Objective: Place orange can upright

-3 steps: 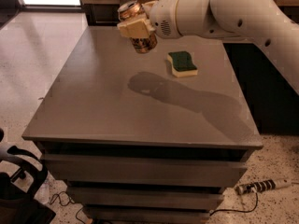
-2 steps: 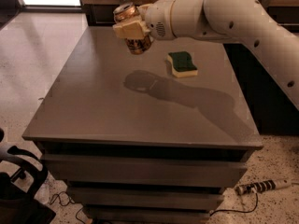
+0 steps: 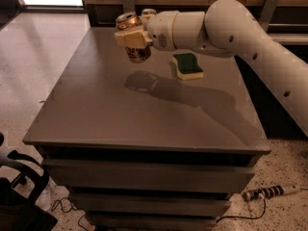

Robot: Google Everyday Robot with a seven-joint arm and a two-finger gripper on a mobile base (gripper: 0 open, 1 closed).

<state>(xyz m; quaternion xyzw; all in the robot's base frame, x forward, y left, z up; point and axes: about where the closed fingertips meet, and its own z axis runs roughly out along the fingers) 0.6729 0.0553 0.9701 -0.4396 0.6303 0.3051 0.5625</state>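
Note:
The orange can (image 3: 137,53), brownish-orange with a shiny silver top, hangs roughly upright in the air above the far left part of the grey table (image 3: 120,109). My gripper (image 3: 131,37) is shut on it, its cream fingers (image 3: 129,38) clamped across the can's upper half. The can's shadow falls on the tabletop below and a little nearer. The white arm reaches in from the right.
A green-and-yellow sponge (image 3: 187,65) lies on the table just right of the can. Another can top (image 3: 148,12) shows at the table's far edge behind the gripper. A power strip (image 3: 269,192) lies on the floor at lower right, and dark equipment (image 3: 19,186) stands at lower left.
The gripper with the can has moved slightly left and down, staying above the table. The sponge has not moved.

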